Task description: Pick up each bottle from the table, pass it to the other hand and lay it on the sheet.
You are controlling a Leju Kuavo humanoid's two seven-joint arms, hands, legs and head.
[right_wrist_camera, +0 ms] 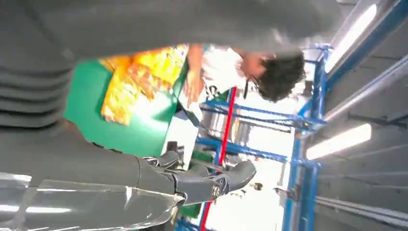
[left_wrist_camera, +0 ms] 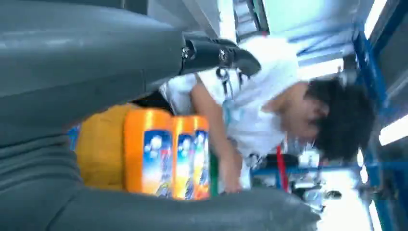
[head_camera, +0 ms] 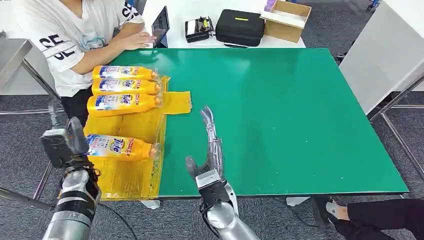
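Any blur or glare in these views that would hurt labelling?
Head view: sharp and evenly lit, bottles readable. Left wrist view: soft and smeared, left hand blocks much. Right wrist view: ceiling lights blown out, yellow sheet glary and blurred.

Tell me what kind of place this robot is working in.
Probably a robotics lab or test workshop: a green-topped table on grey carpet, blue metal racking under strip lights, and a person seated beside an equipment case.

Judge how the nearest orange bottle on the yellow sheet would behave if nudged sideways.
The nearest bottle lies on its side, so it would probably roll rather than tip. Its body looks smooth and glossy, perhaps slippery for the fingers. The yellow sheet looks thin and wrinkled, so it may bunch under a push.
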